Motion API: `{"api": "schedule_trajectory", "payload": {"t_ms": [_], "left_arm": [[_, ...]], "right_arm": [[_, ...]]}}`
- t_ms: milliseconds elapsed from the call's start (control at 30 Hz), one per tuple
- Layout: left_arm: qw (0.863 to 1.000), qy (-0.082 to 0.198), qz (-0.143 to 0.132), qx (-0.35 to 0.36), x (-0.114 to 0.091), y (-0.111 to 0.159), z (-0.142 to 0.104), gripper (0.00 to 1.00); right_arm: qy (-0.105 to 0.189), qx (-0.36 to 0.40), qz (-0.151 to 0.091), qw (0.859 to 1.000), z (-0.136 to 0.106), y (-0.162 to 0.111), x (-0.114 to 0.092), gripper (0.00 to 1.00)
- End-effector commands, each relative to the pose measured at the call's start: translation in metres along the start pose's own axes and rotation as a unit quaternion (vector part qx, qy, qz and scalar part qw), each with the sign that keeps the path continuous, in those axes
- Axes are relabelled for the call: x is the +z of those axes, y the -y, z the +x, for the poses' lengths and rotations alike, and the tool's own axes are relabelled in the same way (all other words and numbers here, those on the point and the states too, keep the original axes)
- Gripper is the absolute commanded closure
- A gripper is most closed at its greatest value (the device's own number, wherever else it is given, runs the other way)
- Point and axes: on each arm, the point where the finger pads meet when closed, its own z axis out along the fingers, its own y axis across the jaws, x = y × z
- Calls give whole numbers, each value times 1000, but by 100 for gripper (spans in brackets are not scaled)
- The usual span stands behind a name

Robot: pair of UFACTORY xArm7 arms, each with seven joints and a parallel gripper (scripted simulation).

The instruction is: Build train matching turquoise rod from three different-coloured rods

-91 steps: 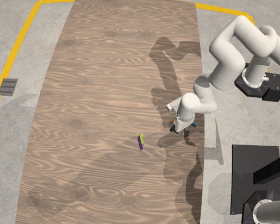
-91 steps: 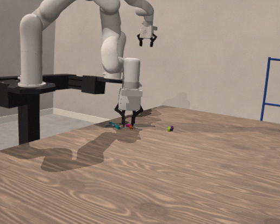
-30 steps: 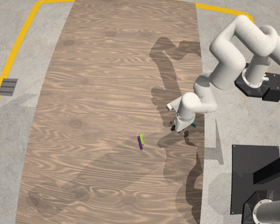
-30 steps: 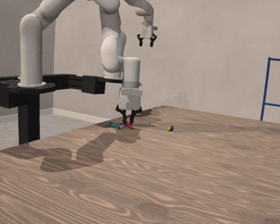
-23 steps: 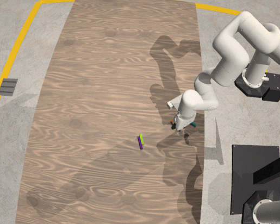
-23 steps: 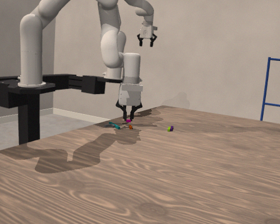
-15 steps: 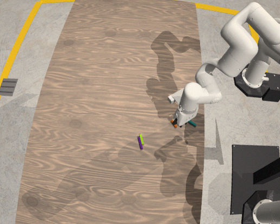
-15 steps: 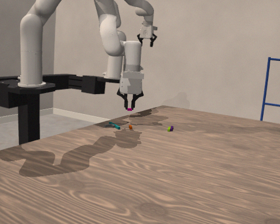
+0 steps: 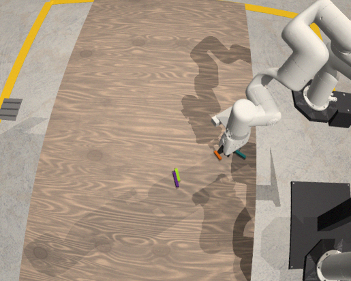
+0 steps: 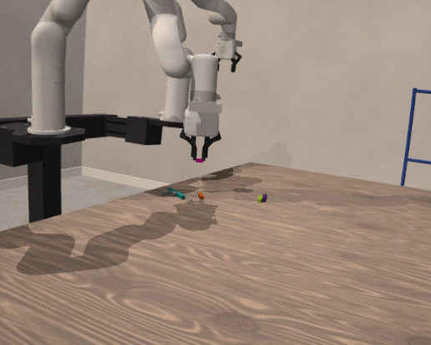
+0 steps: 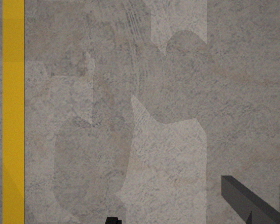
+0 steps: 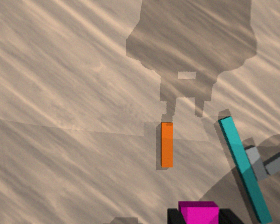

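Observation:
My right gripper (image 9: 224, 152) (image 10: 199, 157) is shut on the magenta rod (image 10: 199, 161) (image 12: 198, 214) and holds it above the table. The orange rod (image 9: 217, 155) (image 10: 201, 196) (image 12: 167, 145) lies flat and alone. The turquoise rod (image 9: 240, 154) (image 10: 179, 194) (image 12: 241, 165) lies to one side of it, at an angle. Two grey rods (image 12: 257, 164) (image 12: 278, 161) lie beside the turquoise rod, the second cut off by the view's edge. The lime rod (image 9: 177, 174) (image 10: 260, 199) and purple rod (image 9: 176, 179) (image 10: 264, 198) lie side by side. My left gripper (image 10: 226, 68) is open and high up.
The turquoise rod and the grey rods lie near the edge of the wooden table (image 9: 125, 119) (image 10: 320, 260) on the arms' side. Arm shadows darken that area. The left wrist view shows only floor (image 11: 161, 160), a yellow line (image 11: 13, 100) and a dark beam (image 11: 246, 197).

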Motion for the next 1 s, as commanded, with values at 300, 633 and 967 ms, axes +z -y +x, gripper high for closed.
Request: {"api": "schedule_trajectory", "payload": {"t_ms": [300, 633, 967], "left_arm": [[1000, -2, 0, 0, -2, 0, 1, 0], [1000, -2, 0, 0, -2, 0, 1, 0], [1000, -2, 0, 0, -2, 0, 1, 0]], "right_arm": [[0, -235, 2, 972, -106, -2, -2, 83], [0, -278, 2, 961, -126, -5, -2, 83], [0, -278, 2, 961, -126, -5, 0, 83]]}}
